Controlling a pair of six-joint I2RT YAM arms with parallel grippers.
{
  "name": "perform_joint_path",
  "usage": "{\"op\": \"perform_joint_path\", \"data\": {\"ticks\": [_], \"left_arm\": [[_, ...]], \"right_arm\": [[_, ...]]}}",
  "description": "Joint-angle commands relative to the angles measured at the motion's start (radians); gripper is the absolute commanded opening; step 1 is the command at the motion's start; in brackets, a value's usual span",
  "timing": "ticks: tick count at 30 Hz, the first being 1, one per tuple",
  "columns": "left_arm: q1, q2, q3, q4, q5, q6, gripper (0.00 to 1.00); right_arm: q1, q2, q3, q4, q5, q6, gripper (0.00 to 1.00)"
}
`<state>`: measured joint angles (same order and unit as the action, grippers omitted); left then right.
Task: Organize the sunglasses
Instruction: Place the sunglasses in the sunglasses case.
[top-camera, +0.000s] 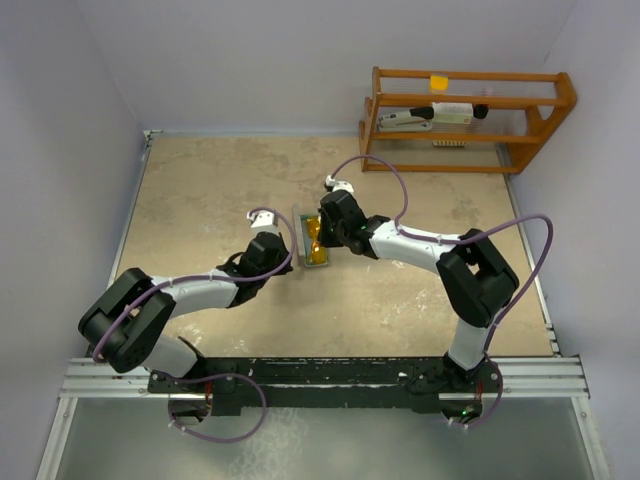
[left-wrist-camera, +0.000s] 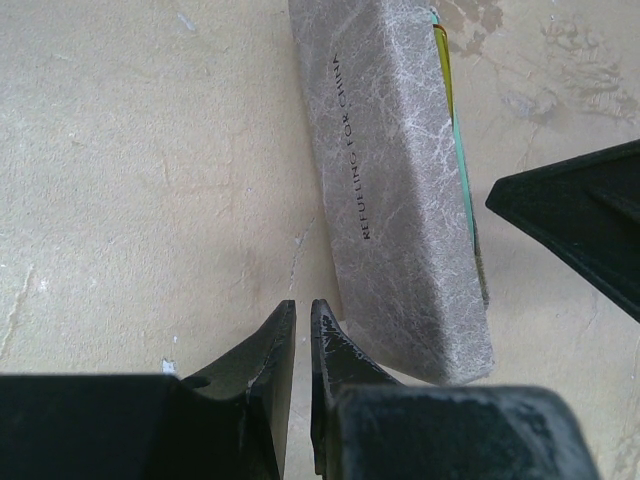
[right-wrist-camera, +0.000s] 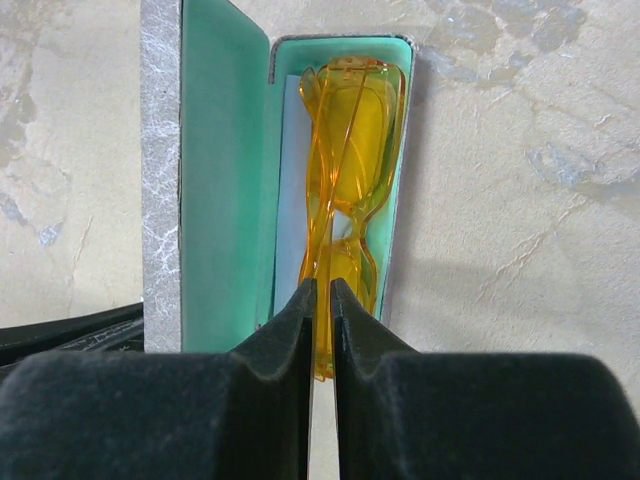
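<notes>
The sunglasses (right-wrist-camera: 345, 160) in their open case (right-wrist-camera: 225, 180).
The right tool (right-wrist-camera: 322, 295) pinches the frame; the left tool (left-wrist-camera: 303, 315) is closed, empty. Retracting unreleased could drag them out.

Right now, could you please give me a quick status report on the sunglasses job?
Left end effector shut, empty, beside open grey case. Right end effector pinching sunglasses lying inside it. No obstruction seen.
</notes>
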<state>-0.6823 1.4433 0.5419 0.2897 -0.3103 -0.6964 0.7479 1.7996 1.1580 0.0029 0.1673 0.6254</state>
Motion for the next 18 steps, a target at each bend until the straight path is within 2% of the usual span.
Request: {"op": "perform_joint_path", "data": {"ticks": [1, 7, 18], "left_arm": [[-0.005, -0.011, 0.026, 0.023, -0.010, -0.005, 0.08], [-0.005, -0.011, 0.033, 0.017, -0.012, -0.002, 0.08], [-0.005, -0.010, 0.037, 0.011, -0.012, -0.001, 0.08]], "right_arm": [[0.006, -0.016, -0.012, -0.006, 0.031, -0.006, 0.10], [0.006, -0.020, -0.057, -0.001, 0.011, -0.001, 0.01], [0.004, 0.039, -0.032, 0.029, -0.001, -0.010, 0.00]]}}
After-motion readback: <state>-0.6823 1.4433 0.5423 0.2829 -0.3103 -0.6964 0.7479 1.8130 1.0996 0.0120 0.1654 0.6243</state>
